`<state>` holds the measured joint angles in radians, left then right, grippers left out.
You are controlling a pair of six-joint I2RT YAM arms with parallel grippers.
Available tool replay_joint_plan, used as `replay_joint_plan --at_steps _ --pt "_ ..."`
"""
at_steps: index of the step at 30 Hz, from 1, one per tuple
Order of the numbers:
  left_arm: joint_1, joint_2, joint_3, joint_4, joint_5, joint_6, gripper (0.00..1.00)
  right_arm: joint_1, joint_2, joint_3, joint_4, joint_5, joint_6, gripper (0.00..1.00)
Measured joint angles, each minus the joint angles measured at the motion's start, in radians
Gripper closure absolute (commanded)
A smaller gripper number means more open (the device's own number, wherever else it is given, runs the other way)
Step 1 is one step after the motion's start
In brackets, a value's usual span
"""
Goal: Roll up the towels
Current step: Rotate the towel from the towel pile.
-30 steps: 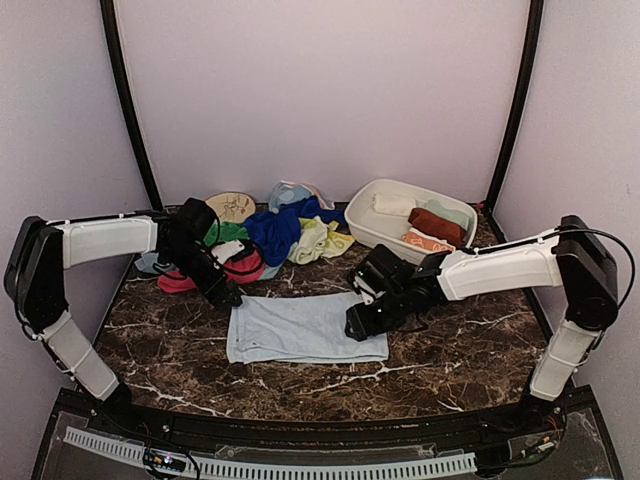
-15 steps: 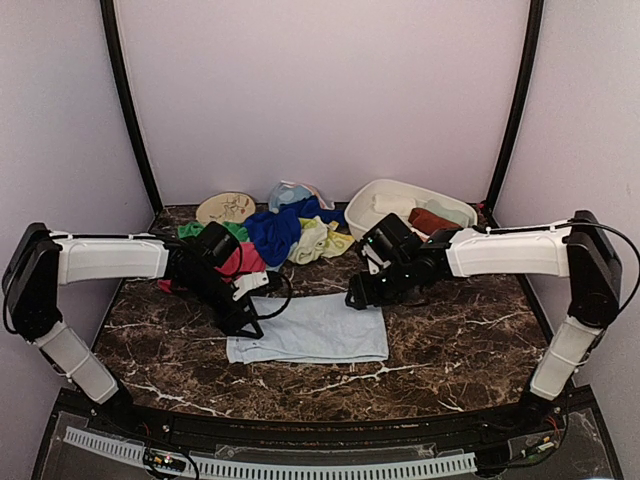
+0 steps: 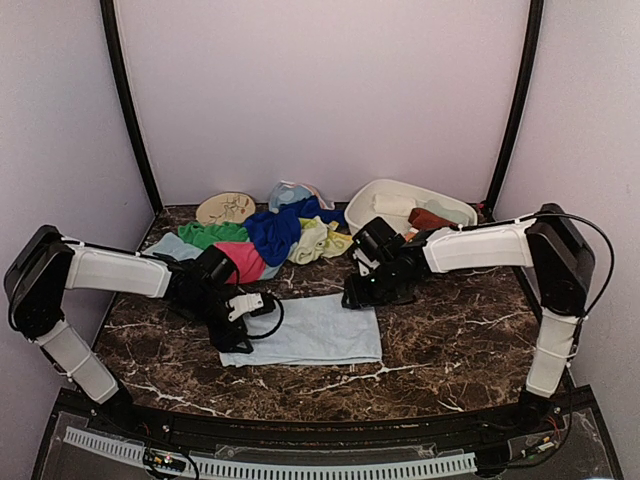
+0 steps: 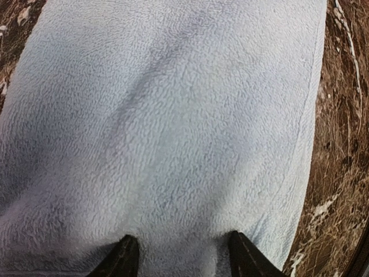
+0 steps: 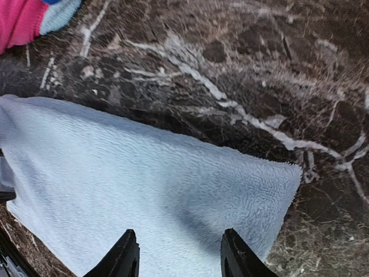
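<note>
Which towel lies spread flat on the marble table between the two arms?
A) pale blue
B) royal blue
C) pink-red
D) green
A: the pale blue towel lies flat on its own, while the royal blue towel, pink-red towel and green towel sit bunched behind it.

Your top camera sits high behind the arm bases and looks down and forward over the whole dark brown marble-patterned table [image 3: 450, 350]. Your left wrist camera looks past the left gripper [image 4: 183, 254], very close on the pale blue terry towel [image 4: 173, 127], which nearly fills its frame. Your right wrist camera, less close behind the right gripper [image 5: 180, 248], takes in that towel's corner and bare table. All three views share this towel.
</note>
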<state>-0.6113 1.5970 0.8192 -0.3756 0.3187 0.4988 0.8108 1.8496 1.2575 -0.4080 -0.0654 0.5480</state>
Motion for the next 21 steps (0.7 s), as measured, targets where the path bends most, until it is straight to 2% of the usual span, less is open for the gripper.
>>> replay_joint_plan --at_steps 4,6,9,15,18,21 --pt "0.0 -0.032 -0.026 -0.001 -0.04 0.023 0.31 -0.002 0.074 -0.023 0.017 -0.028 0.019 0.57" --pt "0.0 -0.045 -0.029 -0.005 -0.055 0.035 0.24 -0.003 0.075 -0.042 0.042 -0.029 0.037 0.59" --pt "0.0 -0.089 -0.029 -0.026 -0.076 0.044 0.19 -0.006 0.064 -0.075 0.082 -0.029 0.056 0.6" --pt "0.001 -0.2 -0.011 -0.061 -0.035 0.064 0.21 -0.006 -0.029 -0.214 0.151 -0.016 0.109 0.61" --pt "-0.003 -0.19 0.007 -0.07 -0.007 0.067 0.23 0.004 -0.134 -0.309 0.102 -0.02 0.149 0.59" --pt "-0.015 -0.157 0.01 -0.076 0.006 0.07 0.23 0.017 -0.198 -0.326 0.023 -0.021 0.164 0.57"
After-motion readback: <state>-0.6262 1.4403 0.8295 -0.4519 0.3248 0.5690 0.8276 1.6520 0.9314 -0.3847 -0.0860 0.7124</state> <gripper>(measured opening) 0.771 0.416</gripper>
